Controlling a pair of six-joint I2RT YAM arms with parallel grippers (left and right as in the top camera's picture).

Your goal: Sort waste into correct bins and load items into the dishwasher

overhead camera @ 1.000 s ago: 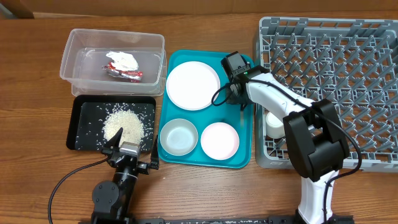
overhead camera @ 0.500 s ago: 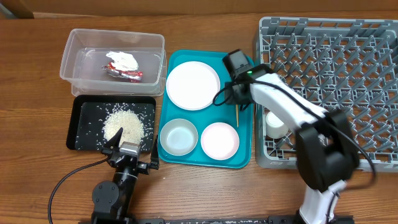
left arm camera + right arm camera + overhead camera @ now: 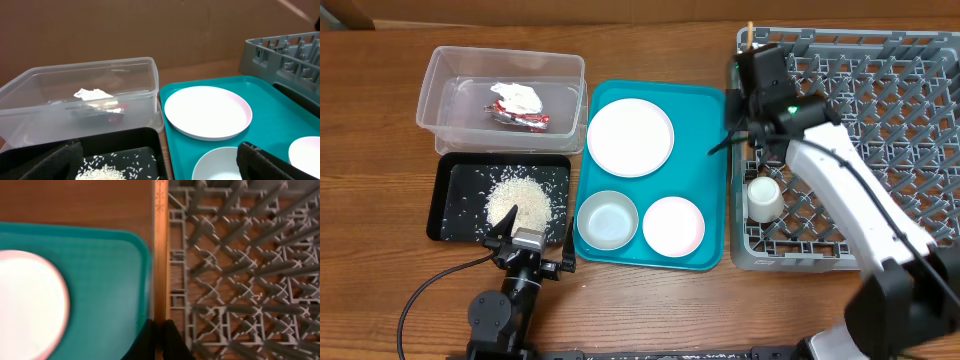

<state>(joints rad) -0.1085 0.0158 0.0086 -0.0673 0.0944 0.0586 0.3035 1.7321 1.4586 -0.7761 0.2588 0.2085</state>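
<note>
My right gripper (image 3: 754,50) is shut on the thin wooden chopsticks (image 3: 750,32) over the left rear edge of the grey dish rack (image 3: 880,100). In the right wrist view the chopsticks (image 3: 160,255) run straight up from my closed fingers (image 3: 161,327). My left gripper (image 3: 160,152) is open and empty over the front of the black tray (image 3: 450,215), which holds rice (image 3: 520,200). The clear tub (image 3: 430,100) holds the tissue wad (image 3: 517,96) and red wrapper (image 3: 525,120). The plate (image 3: 630,137), white-grey bowl (image 3: 607,220) and pink bowl (image 3: 673,224) sit on the teal tray (image 3: 705,150). The white cup (image 3: 763,197) stands in the rack.
The teal tray lies between the two bins on the left and the rack on the right, close to both. The rack's upright pegs fill the right side. Bare wooden table (image 3: 380,200) lies at the far left and along the front.
My right gripper has lifted the chopsticks off the teal tray and carried them right and back to the rack's left rear edge. The left arm has not moved.
</note>
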